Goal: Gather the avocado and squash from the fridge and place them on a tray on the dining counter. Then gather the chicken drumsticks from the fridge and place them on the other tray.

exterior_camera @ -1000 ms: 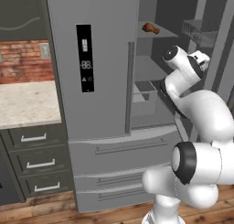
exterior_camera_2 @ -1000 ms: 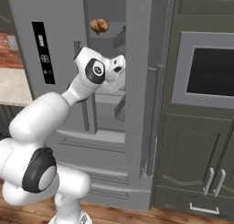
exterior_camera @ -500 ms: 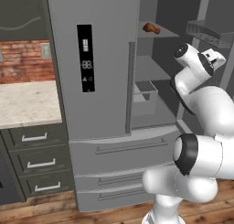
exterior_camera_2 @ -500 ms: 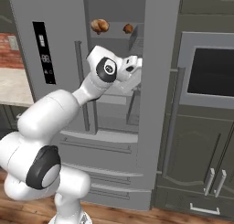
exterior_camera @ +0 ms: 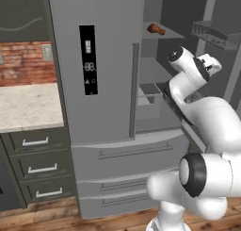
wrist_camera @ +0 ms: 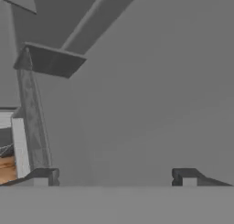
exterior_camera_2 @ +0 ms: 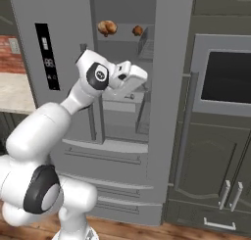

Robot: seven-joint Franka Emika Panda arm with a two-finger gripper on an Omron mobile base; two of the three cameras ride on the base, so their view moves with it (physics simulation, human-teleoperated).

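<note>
The fridge stands with its right door swung open. On an upper shelf lie chicken drumsticks: a reddish-brown one in the left base view, and in the right base view a golden-brown piece with a darker one beside it. My gripper is open, its fingertips wide apart with nothing between them, facing the grey inside of the door. The hand hovers in the opening, below the drumstick shelf. The avocado, squash, trays and dining counter are out of view.
A beige stone wall counter with drawers stands left of the fridge. A built-in oven and cabinets are on the right. Door bins jut from the open door. A crisper box sits low inside.
The right fridge door has swung wider open, and my hand is in nearly the same place, a little lower. More of the upper shelf and a second drumstick now show.
</note>
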